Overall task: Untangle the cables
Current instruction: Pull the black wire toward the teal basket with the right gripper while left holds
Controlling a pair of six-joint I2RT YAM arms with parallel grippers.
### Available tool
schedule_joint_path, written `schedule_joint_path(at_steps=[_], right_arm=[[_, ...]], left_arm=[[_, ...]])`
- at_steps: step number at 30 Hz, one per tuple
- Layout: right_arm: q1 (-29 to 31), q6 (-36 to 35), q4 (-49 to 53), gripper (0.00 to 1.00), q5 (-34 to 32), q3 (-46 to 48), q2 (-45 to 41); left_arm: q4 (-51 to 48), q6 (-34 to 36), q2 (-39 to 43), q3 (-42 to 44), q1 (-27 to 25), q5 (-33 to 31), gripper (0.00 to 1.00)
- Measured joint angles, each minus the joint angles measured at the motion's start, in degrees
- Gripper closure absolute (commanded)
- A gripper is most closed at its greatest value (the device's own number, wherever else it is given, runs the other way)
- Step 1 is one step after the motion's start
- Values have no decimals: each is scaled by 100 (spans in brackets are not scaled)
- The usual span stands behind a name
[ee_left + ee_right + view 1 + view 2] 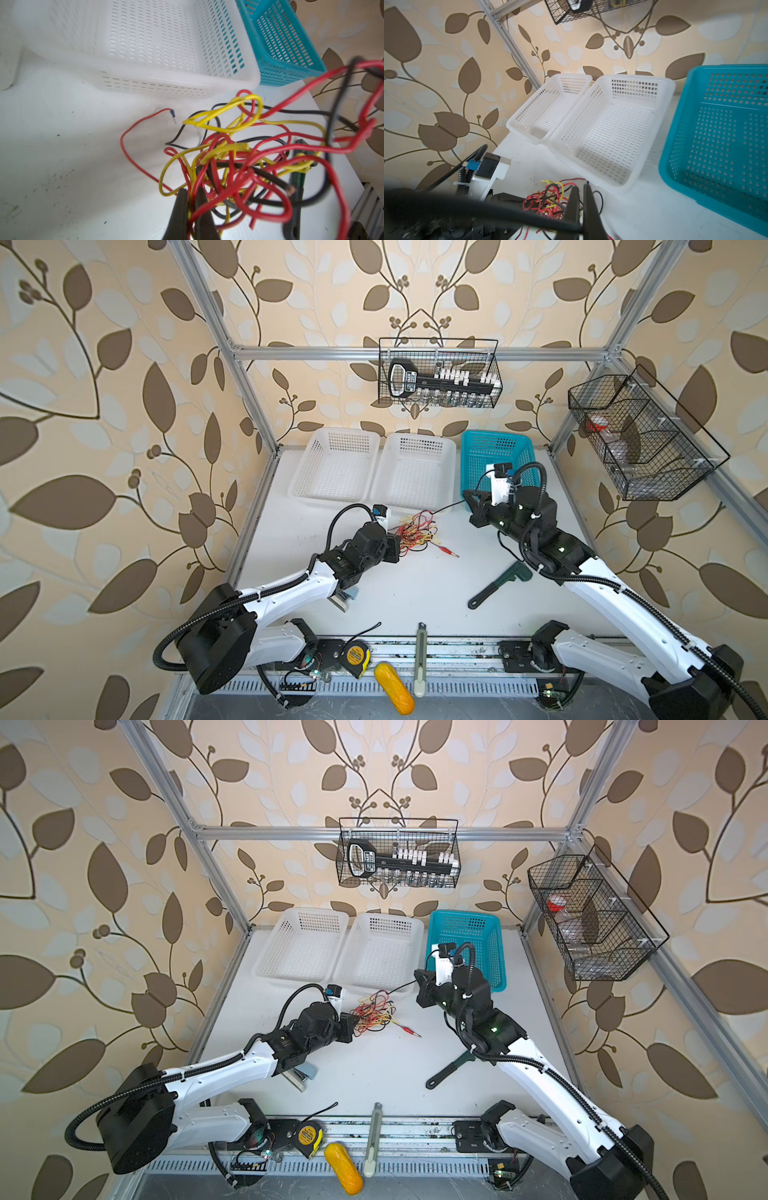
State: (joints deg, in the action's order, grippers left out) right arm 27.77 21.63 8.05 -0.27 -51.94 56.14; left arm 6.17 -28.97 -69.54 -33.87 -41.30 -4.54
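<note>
- The left arm comes up from the near-left corner of the white surface. It stretches low toward the middle, with a white shell up to the elbow, black joints beyond it, and the wrist about level.
- The left gripper is at the left side of the cables. In the left wrist view its thin dark fingers stand almost together, pinching yellow and red strands between them.
- The right arm rises from the near-right corner and leans toward the far edge, with its wrist turned to the left.
- The right gripper sits by the near-left corner of the teal basket. Its fingers are pressed together, and a black cable runs straight from the knot to their tips.
- The cables form a loose knot near the middle of the surface, closer to the far edge, just in front of the white basket that stands next to the teal one. They are thin round wires in glossy red, yellow and black insulation, looped through each other.
- One lead trails toward the right edge and ends in a red-sleeved tip with a bare metal point.
- Both baskets are moulded plastic, rectangular, with perforated walls and floors.
</note>
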Motion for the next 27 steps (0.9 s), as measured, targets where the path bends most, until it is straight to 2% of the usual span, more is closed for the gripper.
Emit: schedule_joint_path(at_steps=[6,15,27], right_arm=[[-807,0,186,100,-201,0,-391],[-1303,-24,507,100,-374,0,-426],[-2621,-24,1097,100,-142,-260,-551]], left_arm=[[-564,-170,-125,0,15,-455,100],[-942,-258,-136,0,13,-789,100],[-1145,-262,-398,-155,22,-863,100]])
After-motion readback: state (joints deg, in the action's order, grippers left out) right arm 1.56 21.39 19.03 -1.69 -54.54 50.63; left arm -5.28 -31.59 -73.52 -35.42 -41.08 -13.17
